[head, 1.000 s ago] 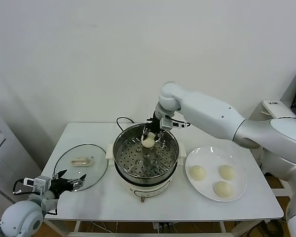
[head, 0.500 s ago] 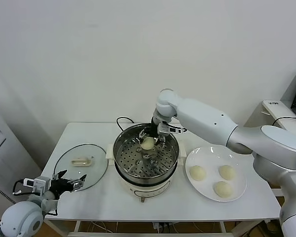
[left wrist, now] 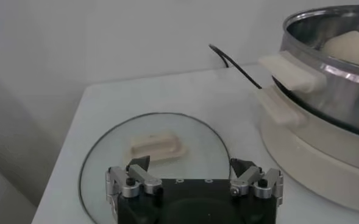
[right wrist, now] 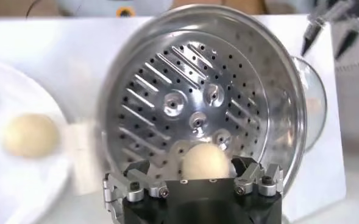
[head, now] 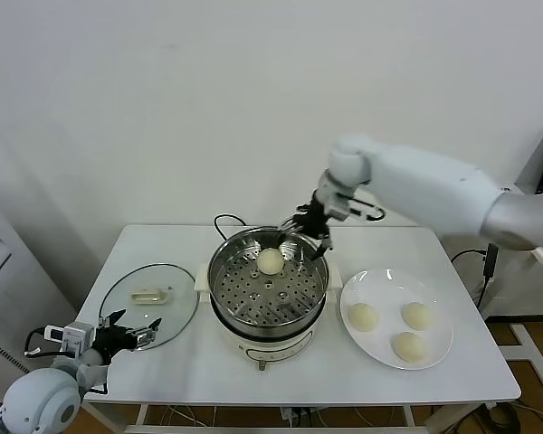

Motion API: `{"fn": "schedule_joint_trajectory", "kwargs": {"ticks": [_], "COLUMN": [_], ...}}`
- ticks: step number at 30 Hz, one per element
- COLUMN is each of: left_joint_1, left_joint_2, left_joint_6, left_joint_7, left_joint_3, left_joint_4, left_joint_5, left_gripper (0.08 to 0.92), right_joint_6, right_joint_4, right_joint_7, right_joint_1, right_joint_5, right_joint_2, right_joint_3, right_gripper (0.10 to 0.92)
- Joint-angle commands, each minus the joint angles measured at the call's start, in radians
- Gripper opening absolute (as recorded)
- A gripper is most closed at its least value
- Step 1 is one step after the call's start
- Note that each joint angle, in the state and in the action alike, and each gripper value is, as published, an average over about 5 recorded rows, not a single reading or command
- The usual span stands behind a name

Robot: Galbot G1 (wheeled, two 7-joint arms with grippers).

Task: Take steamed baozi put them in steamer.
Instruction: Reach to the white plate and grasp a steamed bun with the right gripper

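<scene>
The steel steamer (head: 267, 298) stands mid-table. One baozi (head: 271, 261) lies on its perforated tray near the back wall. My right gripper (head: 309, 237) is open and empty, just above the pot's back right rim, apart from that bun. In the right wrist view the bun (right wrist: 206, 161) lies on the tray (right wrist: 167, 79) below my open right gripper (right wrist: 193, 165). Three baozi (head: 362, 316) (head: 416, 315) (head: 408, 346) sit on the white plate (head: 389, 283) right of the steamer. My left gripper (head: 125, 333) is open and idle at the front left.
The glass lid (head: 149, 312) with its cream handle (left wrist: 158, 148) lies flat left of the steamer, just ahead of my left gripper (left wrist: 191, 165). The steamer (left wrist: 325, 91) and its black cord (head: 222, 220) stand behind and beside it. The table's front edge is near.
My right gripper let go of the baozi on the tray, then rose and drew back to the right above the rim. The left arm has not moved.
</scene>
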Motion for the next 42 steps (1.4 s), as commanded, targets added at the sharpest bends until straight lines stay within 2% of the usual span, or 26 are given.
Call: {"fn": "schedule_joint_trajectory", "kwargs": {"ticks": [1, 12, 27, 42], "left_joint_1": [0.002, 0.004, 0.001, 0.001], "left_joint_2": [-0.001, -0.02, -0.024, -0.015], "left_joint_6": [0.001, 0.011, 0.021, 0.018], "left_joint_7": [0.0, -0.004, -0.005, -0.001], "left_joint_3": [-0.001, -0.014, -0.014, -0.015], "left_joint_4": [-0.002, -0.008, -0.014, 0.0], "left_joint_5": [0.0, 0.008, 0.01, 0.005], "left_gripper": [0.823, 0.823, 0.823, 0.823], "right_joint_6": [-0.583, -0.605, -0.607, -0.6], "right_joint_4": [0.05, 0.064, -0.044, -0.145], "right_joint_7": [-0.047, 0.008, 0.066, 0.074], "right_joint_1": [0.154, -0.065, -0.325, -0.442], "right_joint_5": [0.32, 0.301, 0.251, 0.169], "right_joint_2": [-0.21, -0.299, -0.184, -0.125], "right_joint_3": [-0.248, -0.178, -0.018, 0.045], "right_gripper": [0.823, 0.823, 0.823, 0.823]}}
